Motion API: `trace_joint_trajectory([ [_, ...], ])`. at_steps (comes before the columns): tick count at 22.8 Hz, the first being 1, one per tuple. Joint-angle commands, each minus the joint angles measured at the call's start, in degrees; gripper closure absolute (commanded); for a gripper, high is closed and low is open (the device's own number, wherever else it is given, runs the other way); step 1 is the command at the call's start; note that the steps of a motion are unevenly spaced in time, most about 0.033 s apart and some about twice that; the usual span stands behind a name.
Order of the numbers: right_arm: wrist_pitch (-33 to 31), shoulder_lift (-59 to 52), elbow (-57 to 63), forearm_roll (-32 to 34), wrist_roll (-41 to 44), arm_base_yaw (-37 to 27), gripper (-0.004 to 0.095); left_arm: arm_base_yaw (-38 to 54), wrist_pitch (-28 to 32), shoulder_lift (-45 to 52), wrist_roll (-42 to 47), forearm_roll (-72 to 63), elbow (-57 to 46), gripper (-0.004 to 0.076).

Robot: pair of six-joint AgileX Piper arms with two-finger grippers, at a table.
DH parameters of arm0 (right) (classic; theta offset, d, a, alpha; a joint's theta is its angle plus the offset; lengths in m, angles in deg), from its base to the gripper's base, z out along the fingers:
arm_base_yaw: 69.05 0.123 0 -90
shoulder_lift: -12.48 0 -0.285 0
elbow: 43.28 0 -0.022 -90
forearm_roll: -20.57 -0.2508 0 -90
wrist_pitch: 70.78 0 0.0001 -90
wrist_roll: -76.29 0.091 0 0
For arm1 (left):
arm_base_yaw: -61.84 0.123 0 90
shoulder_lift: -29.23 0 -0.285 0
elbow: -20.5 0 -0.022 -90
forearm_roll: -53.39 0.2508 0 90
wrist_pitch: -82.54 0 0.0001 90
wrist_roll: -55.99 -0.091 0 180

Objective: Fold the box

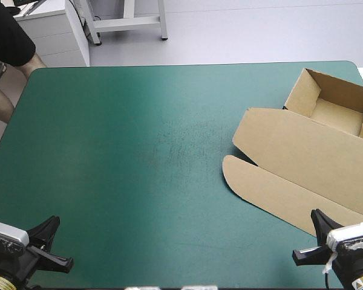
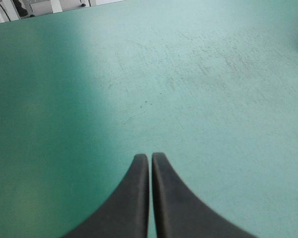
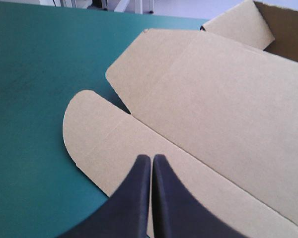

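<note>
- At table (image 1: 121, 151) right edge: box (image 1: 336, 112), walls up, lid (image 1: 302, 151) flat toward near edge, likely awaiting tucking.
- Over lid's near flap (image 3: 104, 144): right gripper (image 3: 152, 159), closed, empty.
- Near left corner: left gripper (image 2: 150, 157), closed, empty, idle.

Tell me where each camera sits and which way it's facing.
Left wrist: above the left gripper, looking along its shut fingers over bare teal-green cover.
Right wrist: above the right gripper, looking along shut fingers onto the box, its lid flat.
High: above and behind, looking down; both grippers at the near edge.
Shared: high and right wrist both show the box.
</note>
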Motion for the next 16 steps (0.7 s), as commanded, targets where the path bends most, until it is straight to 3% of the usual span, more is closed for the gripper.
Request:
trace_joint_trajectory([
  [1, 3.37, -2.28, -1.43, -0.92, -0.07, 0.27, 0.0928, -0.32, 4.39, -0.87, 0.13, 0.68, 1.30, 0.0724],
  [16, 1.69, -6.05, -1.43, -0.87, 0.96, 0.27, 0.0928, -0.32, 4.39, -0.87, 0.13, 0.68, 1.30, 0.0724],
])
